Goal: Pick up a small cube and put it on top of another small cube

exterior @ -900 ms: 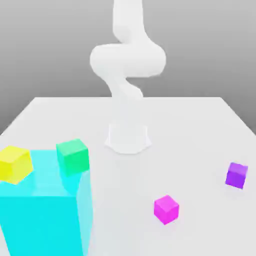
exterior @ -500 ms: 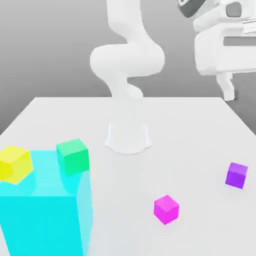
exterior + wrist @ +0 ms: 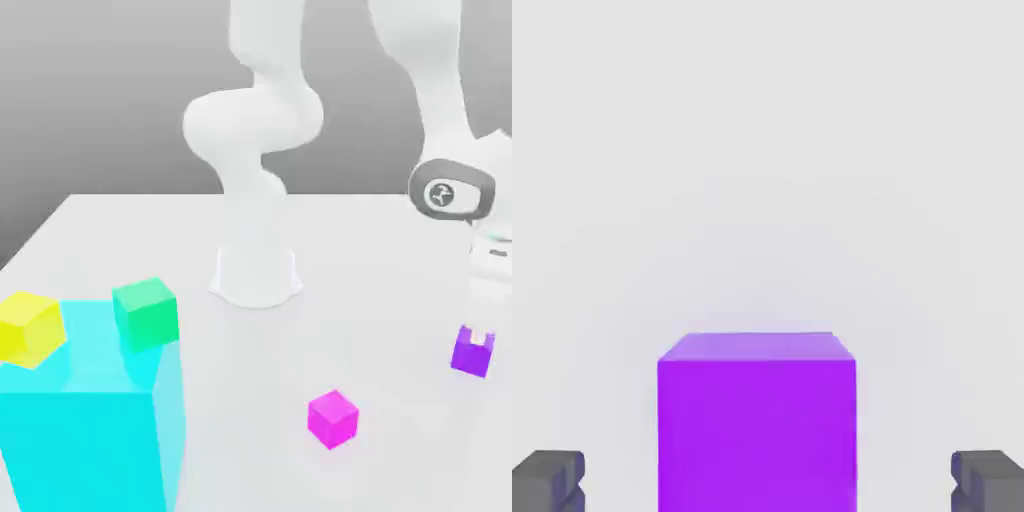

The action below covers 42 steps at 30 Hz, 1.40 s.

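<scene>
on a pale tabletop [image 3: 250, 400] — grey backdrop [image 3: 130, 100] behind — the end effector [image 3: 768, 482] is spread wide.

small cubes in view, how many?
4. Yellow and green on the cyan block; magenta on the table, right of the block in the exterior view; violet near that view's right edge, under the gripper.

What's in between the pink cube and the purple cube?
Just bare table: nothing stands between the pink cube and the purple cube in the exterior view.
</scene>
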Tool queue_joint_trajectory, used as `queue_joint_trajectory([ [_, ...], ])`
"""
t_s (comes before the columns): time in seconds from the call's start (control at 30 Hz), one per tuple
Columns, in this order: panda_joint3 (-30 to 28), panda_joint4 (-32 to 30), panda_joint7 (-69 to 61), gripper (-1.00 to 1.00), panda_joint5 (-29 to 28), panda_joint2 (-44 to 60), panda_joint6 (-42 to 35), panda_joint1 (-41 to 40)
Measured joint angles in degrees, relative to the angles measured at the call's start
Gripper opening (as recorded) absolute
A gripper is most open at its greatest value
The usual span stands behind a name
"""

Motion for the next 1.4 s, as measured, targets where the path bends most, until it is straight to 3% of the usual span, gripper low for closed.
queue_joint_trajectory([
  [0.03, -2.2, 0.5, 1.5, 0.0, -2.0, 2.0, 1.5, 1.7],
  [0.07, -3.3, 0.8, 2.4, -1.0, -3.1, 3.1, 2.4, 2.7],
  [0.3, -3.1, 0.7, 2.4, -1.0, -3.1, 2.9, 2.2, 2.5],
  [0.5, 5.3, -1.8, -7.7, -1.0, 10.1, -8.3, -6.1, -3.4],
  [1.17, -21.3, 27.9, -37.3, -1.0, 18.5, -22.3, -48.7, -53.4],
  [1.3, -22.9, 26.0, -39.6, -1.0, 19.3, -20.6, -45.3, -55.8],
  [1.33, -23.0, 24.9, -39.8, 1.0, 19.4, -19.9, -43.6, -55.8],
  [1.4, -23.0, 24.9, -39.8, 1.0, 19.4, -19.9, -43.6, -55.8],
])
